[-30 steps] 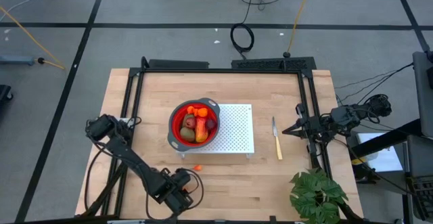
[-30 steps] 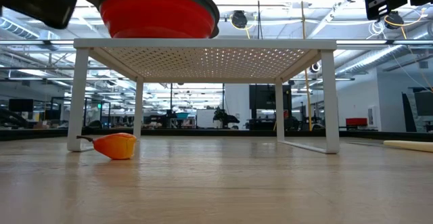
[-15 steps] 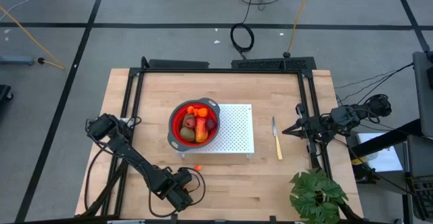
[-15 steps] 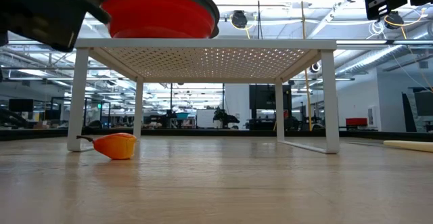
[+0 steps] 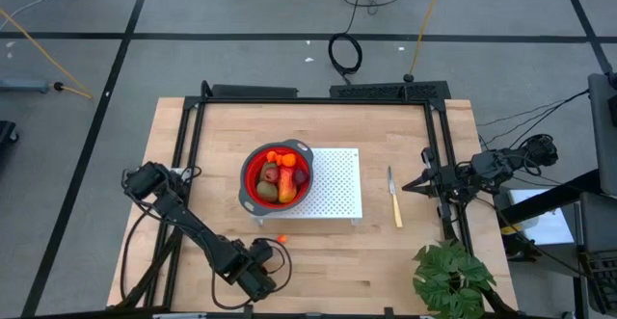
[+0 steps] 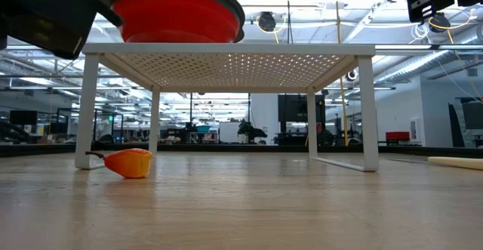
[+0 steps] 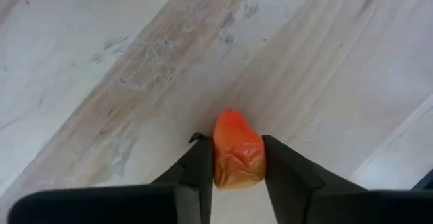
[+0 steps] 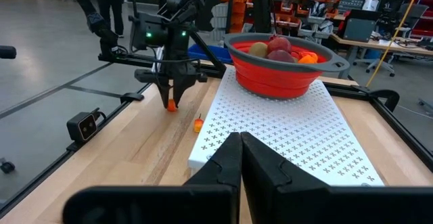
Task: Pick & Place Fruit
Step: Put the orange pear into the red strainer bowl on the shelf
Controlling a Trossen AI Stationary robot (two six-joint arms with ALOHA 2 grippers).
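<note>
My left gripper [image 5: 253,277] points down over the table's near left part, shut on a small orange fruit bit [image 7: 237,151], which also shows at its fingertips in the right wrist view [image 8: 172,105]. A second orange bit [image 5: 281,239] lies on the wood near the white rack's corner. More fruit, among it a red-yellow mango-like piece [image 5: 286,186], sits in the red bowl [image 5: 253,186] on the white perforated rack [image 5: 335,184]. My right gripper [image 8: 240,143] waits shut at the table's right edge. My left gripper pinches the orange bit between its two fingers, one on each of its sides [image 7: 218,158]. The fingers [image 8: 167,92] come from above, pointing down. The bit's pointed end sticks out past the fingertips. Whether it rests on the wood, I cannot tell.
A yellow-handled knife [image 5: 393,199] lies right of the rack. A green plant [image 5: 451,279] stands at the near right corner. A black frame [image 5: 193,136] runs along the table's left, far and right edges.
My left arm has sunk a little toward the table at the near left, then kept still. The loose orange bit, the bowl and my right arm have stayed in place.
</note>
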